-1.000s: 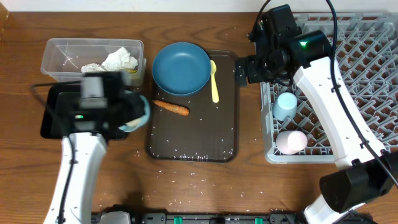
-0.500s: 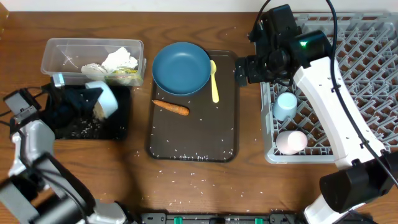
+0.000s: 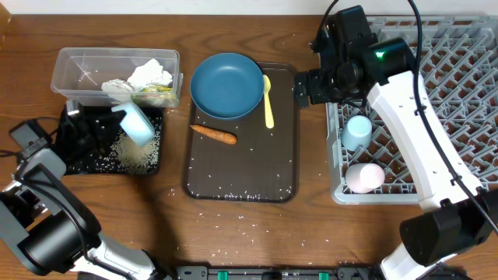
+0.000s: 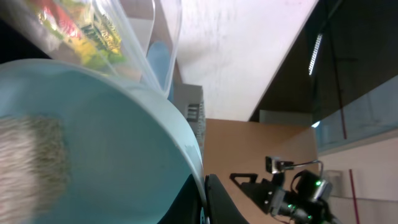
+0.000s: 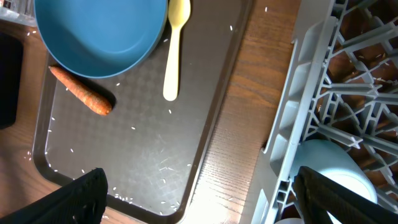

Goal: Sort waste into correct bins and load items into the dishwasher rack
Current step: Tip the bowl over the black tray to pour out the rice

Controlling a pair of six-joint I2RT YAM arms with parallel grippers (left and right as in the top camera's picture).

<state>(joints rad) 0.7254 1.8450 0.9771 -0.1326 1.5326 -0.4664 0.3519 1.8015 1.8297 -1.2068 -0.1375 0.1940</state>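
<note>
Now a fresh heap of rice point(image 3: 134, 152) lies in the black tray point(image 3: 82, 167), tipped from the small light blue bowl point(image 3: 137, 123) our left tool point(image 3: 115, 124) grips; right tool point(image 3: 302, 87) gapes wide.

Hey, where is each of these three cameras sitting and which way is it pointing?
Overhead: above the table, looking down; shows the left arm, right arm, rack, brown tray.
Left wrist: on the left arm, pressed against the tipped small bowl, facing sideways into the room; both fingers show.
Right wrist: looks down at the brown tray; both fingers show.
Shared: overhead and right wrist both see the carrot and spoon.
</note>
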